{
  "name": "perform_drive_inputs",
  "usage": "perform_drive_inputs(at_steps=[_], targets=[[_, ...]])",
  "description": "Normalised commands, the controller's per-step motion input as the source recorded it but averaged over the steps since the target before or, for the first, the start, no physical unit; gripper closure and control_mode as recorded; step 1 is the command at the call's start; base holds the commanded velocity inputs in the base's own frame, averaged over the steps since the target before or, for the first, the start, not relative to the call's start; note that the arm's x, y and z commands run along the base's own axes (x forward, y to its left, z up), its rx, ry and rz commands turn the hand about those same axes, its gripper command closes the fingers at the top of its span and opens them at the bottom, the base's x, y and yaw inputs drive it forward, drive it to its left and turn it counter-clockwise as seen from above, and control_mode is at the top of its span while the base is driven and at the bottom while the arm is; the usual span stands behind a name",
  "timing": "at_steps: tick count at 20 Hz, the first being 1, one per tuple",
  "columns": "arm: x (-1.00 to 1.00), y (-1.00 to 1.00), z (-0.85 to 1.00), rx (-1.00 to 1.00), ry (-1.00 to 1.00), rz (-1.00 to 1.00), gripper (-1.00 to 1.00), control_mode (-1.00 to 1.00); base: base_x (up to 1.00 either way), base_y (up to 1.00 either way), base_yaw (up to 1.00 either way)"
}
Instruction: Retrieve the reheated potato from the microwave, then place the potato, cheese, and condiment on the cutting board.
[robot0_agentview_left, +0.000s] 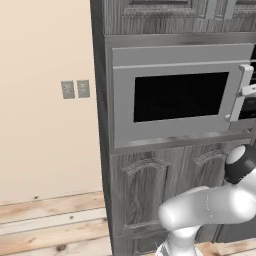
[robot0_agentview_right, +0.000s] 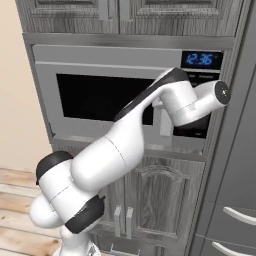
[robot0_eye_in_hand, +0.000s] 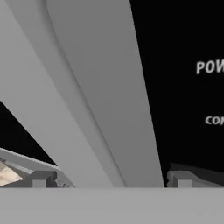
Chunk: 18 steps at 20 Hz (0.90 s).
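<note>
The microwave (robot0_agentview_left: 180, 97) is built into grey cabinetry at chest height, and its dark window door is closed. Its pale vertical bar handle (robot0_agentview_left: 245, 75) stands at the door's right side. My gripper (robot0_eye_in_hand: 111, 179) is open, with one dark fingertip (robot0_eye_in_hand: 41, 179) on each side of the handle (robot0_eye_in_hand: 100, 87), which runs up between them. In the left base view the hand (robot0_agentview_left: 248, 91) reaches the handle from the right edge. The arm's wrist (robot0_agentview_right: 192, 102) covers the handle's upper part in the right base view. The potato, cheese, condiment and cutting board are out of view.
The microwave's black control panel (robot0_eye_in_hand: 192, 87) with a blue clock (robot0_agentview_right: 200, 60) lies just right of the handle. Grey cabinet doors (robot0_agentview_left: 150, 195) sit below and above. A beige wall with outlets (robot0_agentview_left: 75, 89) and wooden floor (robot0_agentview_left: 50, 225) lie left; drawers (robot0_agentview_right: 235, 220) are on the right.
</note>
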Motion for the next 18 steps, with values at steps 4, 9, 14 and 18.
perform_drive_inputs(at_steps=[4, 9, 14, 18], targets=[[0.02, 0.32, 0.00, 0.00, -0.15, 0.00, -1.00, -1.00, 0.00, 0.00, 0.00], [0.23, 0.43, 0.00, 0.00, -0.05, -0.01, -1.00, -1.00, 0.00, 0.00, 0.00], [0.60, 0.30, -0.01, 0.00, -0.02, 0.00, -1.00, -1.00, 0.00, 0.00, 0.00], [0.61, 0.28, -0.04, 0.00, -0.01, 0.00, -1.00, -1.00, 0.00, 0.00, 0.00]])
